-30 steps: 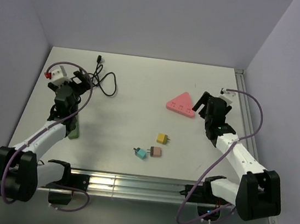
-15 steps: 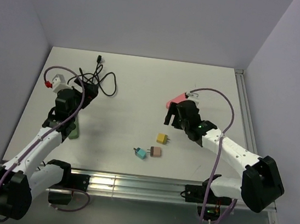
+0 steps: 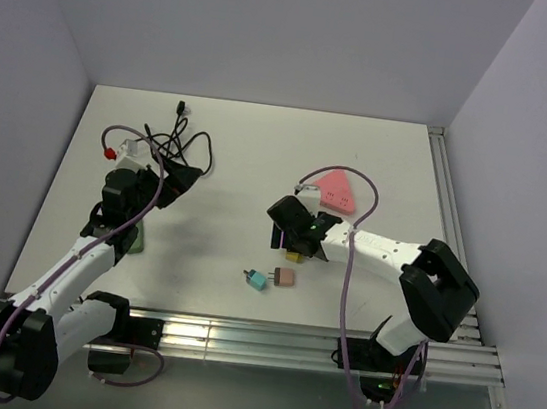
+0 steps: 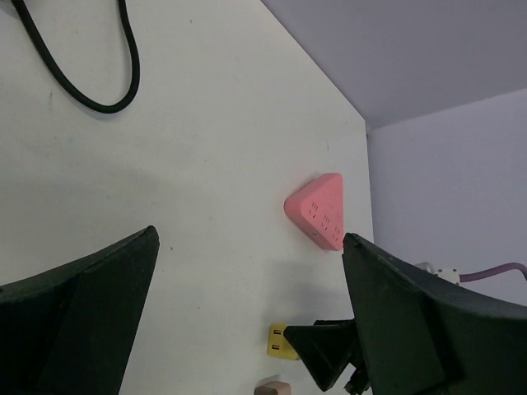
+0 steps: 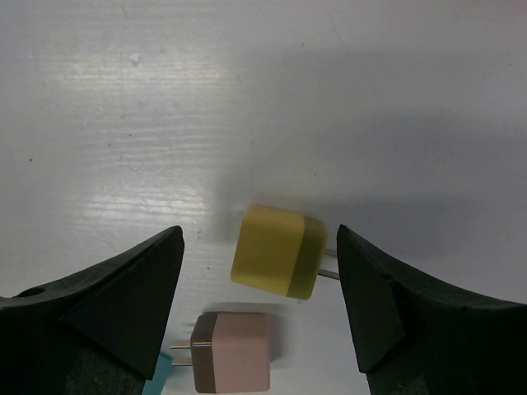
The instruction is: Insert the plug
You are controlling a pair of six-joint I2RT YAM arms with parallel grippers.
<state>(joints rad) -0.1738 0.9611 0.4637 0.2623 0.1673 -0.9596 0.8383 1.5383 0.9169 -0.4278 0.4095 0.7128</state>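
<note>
Right wrist, yellow plug [image 5: 276, 250] lying flat, between spread right tool [image 5: 259, 234]

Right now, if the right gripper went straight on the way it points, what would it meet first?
Probably the yellow plug, which lies on the table between the right gripper's open fingers; how far off it is remains unclear.

I saw the white table [image 3: 249, 161] carrying a pink 3-sided socket block [image 3: 337, 189] right of center. Closer to me lay a yellow plug [image 5: 277, 251], w/ a pink plug [image 5: 233, 350] just beside it & a teal plug [image 3: 258, 279] next to that. A black cable [image 4: 99, 109] lay looped at back left. A green block [image 3: 136, 240] sat near the left edge, partly hidden.
</note>
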